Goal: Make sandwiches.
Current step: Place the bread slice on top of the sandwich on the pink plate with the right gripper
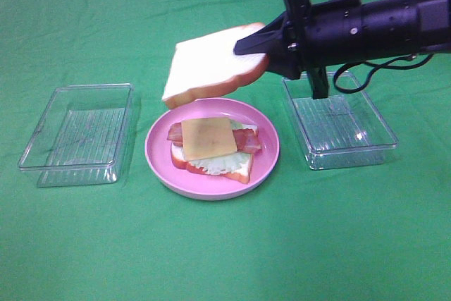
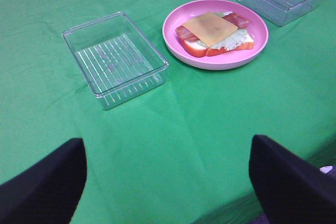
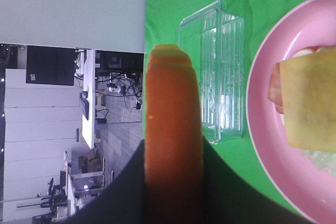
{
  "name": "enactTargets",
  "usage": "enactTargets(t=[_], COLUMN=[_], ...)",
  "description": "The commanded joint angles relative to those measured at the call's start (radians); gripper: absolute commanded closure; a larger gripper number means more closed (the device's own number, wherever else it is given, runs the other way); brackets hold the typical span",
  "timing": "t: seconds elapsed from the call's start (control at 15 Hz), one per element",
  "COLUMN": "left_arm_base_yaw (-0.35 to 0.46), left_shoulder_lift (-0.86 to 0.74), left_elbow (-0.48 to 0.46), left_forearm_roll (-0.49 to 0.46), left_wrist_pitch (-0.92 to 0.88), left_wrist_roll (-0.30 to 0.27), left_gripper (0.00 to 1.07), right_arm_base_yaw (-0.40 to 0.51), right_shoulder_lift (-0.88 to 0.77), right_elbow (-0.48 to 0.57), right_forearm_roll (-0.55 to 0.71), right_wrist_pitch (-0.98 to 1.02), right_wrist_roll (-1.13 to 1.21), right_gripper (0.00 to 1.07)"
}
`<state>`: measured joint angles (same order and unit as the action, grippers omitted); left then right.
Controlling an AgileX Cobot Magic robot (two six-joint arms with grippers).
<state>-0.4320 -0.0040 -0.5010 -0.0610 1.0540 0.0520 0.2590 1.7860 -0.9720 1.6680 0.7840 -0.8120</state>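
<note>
Above the round pink plate (image 1: 161, 167), the right gripper (image 1: 262, 39) pinches a white bread slice (image 1: 208, 65). Bread, lettuce, bacon and yellow cheese (image 1: 207, 139) are stacked; only topping remains. Left gripper (image 2: 168, 182) spread, empty.

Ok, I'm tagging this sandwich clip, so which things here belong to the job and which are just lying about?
Part of the job:
- bread slice, held in the right gripper
- open stack on the pink plate: cheese, bacon, lettuce, bottom bread

Lying about:
- left clear tray
- right clear tray
</note>
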Motion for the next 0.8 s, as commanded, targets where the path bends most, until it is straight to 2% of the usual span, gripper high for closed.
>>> enactTargets(t=[0.07,0.4,0.8], left_arm_base_yaw=[-0.005,-0.005,-0.005], left_shoulder_lift=[-0.023,-0.023,-0.023], left_elbow=[0.002,0.002,0.002], left_forearm_roll=[0.002,0.002,0.002], left_wrist_pitch=[-0.008,-0.008,-0.008], left_wrist_roll=[-0.006,-0.006,-0.006], left_gripper=[0.26,0.26,0.26], right_arm_base_yaw=[0.056,0.075,0.075], right_shoulder_lift=[0.042,0.184,0.251], right_elbow=[-0.002,-0.068,-0.070], right_forearm_roll=[0.121,0.133,0.133], right_wrist_pitch=[-0.028,-0.021,-0.019], right_wrist_roll=[-0.058,-0.047,-0.045], right_gripper=[1.07,1.07,1.07])
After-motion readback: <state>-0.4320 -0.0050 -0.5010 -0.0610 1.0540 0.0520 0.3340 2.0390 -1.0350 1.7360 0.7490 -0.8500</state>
